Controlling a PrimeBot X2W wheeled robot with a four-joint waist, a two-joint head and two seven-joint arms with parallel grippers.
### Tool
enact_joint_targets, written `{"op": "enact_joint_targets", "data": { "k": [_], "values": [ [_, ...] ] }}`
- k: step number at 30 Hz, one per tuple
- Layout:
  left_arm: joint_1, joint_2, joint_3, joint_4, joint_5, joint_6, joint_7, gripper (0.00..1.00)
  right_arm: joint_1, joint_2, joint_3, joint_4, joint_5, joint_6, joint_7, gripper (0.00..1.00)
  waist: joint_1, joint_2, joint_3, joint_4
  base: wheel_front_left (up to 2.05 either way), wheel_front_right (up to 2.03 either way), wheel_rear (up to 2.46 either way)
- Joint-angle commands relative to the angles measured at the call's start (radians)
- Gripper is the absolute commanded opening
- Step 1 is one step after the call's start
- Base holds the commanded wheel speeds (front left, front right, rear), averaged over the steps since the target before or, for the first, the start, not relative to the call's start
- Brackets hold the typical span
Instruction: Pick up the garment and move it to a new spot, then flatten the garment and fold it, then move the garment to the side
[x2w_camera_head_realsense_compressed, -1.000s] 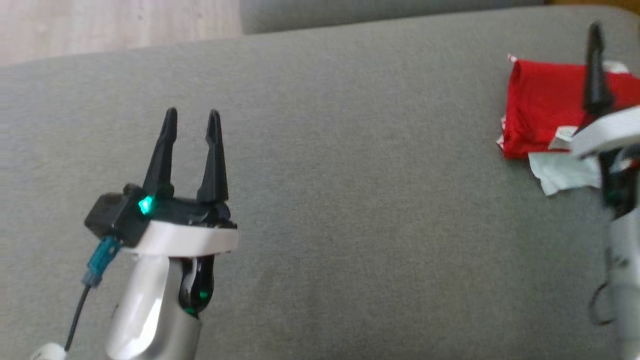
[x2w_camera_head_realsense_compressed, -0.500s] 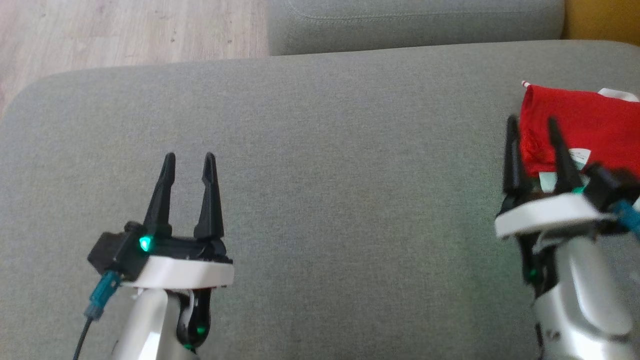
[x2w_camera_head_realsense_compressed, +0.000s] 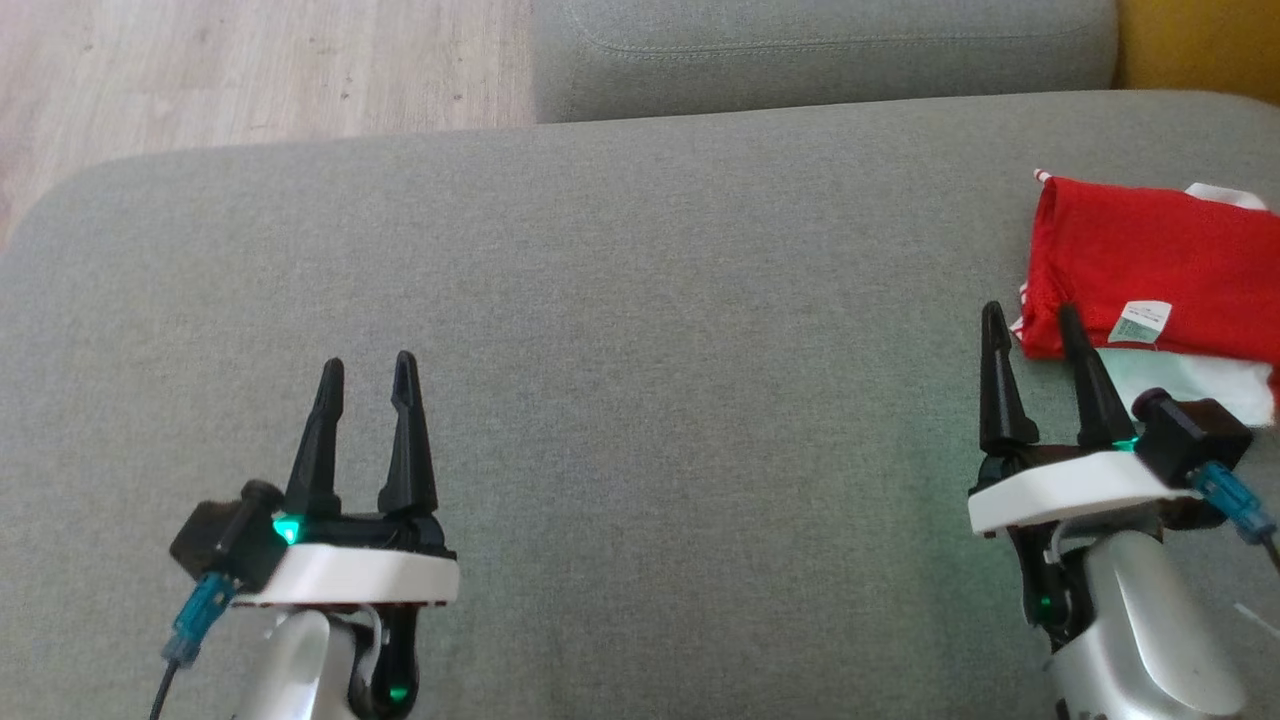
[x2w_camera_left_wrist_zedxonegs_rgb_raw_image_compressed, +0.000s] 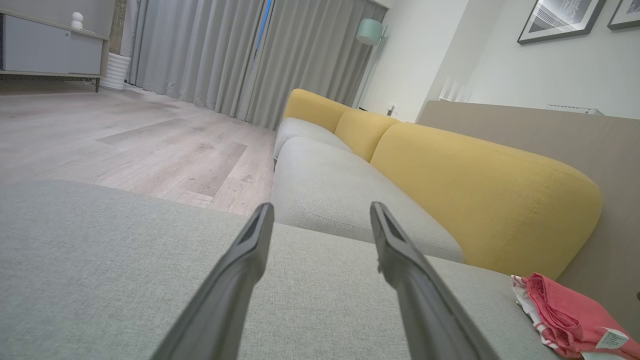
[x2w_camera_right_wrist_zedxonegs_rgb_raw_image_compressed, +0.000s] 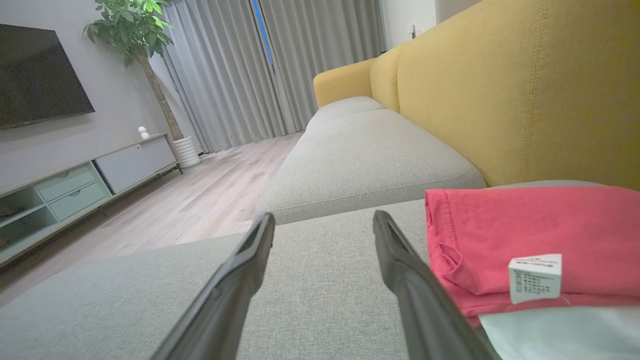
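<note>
1. Head view: the folded red cloth garment (x2w_camera_head_realsense_compressed: 1150, 250) with its small white label (x2w_camera_head_realsense_compressed: 1140, 322) lies at the right edge of the frame on the broad grey fabric seat cushion (x2w_camera_head_realsense_compressed: 640, 300). A pale cloth layer (x2w_camera_head_realsense_compressed: 1190, 378) shows beneath it. It looks folded and set aside, so your main risk is undoing that. The right gripper (x2w_camera_head_realsense_compressed: 1030, 310) has one tip over the garment's lower-left corner, and a sideways sweep could snag the hem and drag the fold open. Its fingers stand fully apart and hold nothing. The left gripper (x2w_camera_head_realsense_compressed: 367, 362), at lower left, is likewise fully open and empty, well apart from the garment.
2. Left wrist view: there is little risk here. The dark fingers (x2w_camera_left_wrist_zedxonegs_rgb_raw_image_compressed: 235, 270) are spread over bare cushion with nothing between them, and the garment sits in the lower right corner.
3. Right wrist view: the garment lies at right of centre, label outward. The right-hand finger (x2w_camera_right_wrist_zedxonegs_rgb_raw_image_compressed: 410, 280) runs just beside its left edge, and you cannot tell whether they touch. Closing or twisting now could pinch that edge. The gap holds nothing.
</note>
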Motion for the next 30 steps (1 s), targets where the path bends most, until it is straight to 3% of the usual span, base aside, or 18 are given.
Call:
{"op": "enact_joint_targets", "data": {
  "k": [1, 23, 24, 30],
  "values": [
    [-0.025, 0.007, 0.041, -0.029, 0.003, 0.002, -0.005, 1.00, -0.018, 0.005, 0.026, -0.040, -0.002, -0.001, -0.011, 1.00, 0.0000, -0.0001, 0.000, 0.000, 0.00, 0.00, 0.00],
    [-0.019, 0.007, 0.073, -0.025, 0.003, 0.011, -0.005, 1.00, -0.011, 0.005, 0.043, -0.055, 0.013, -0.001, -0.011, 1.00, 0.0000, -0.0001, -0.005, 0.000, 0.00, 0.00, 0.00],
    [0.000, 0.000, 0.032, 0.007, 0.000, 0.002, 0.000, 0.00, 0.001, 0.000, 0.018, -0.019, 0.011, 0.000, 0.000, 0.00, 0.0000, -0.0001, -0.005, 0.000, 0.00, 0.00, 0.00],
    [0.023, -0.001, 0.030, 0.063, -0.020, 0.000, 0.006, 0.00, 0.029, 0.003, 0.019, 0.035, 0.032, 0.000, 0.008, 0.00, 0.0001, -0.0001, -0.006, -0.001, 0.00, 0.00, 0.00]
  ]
}}
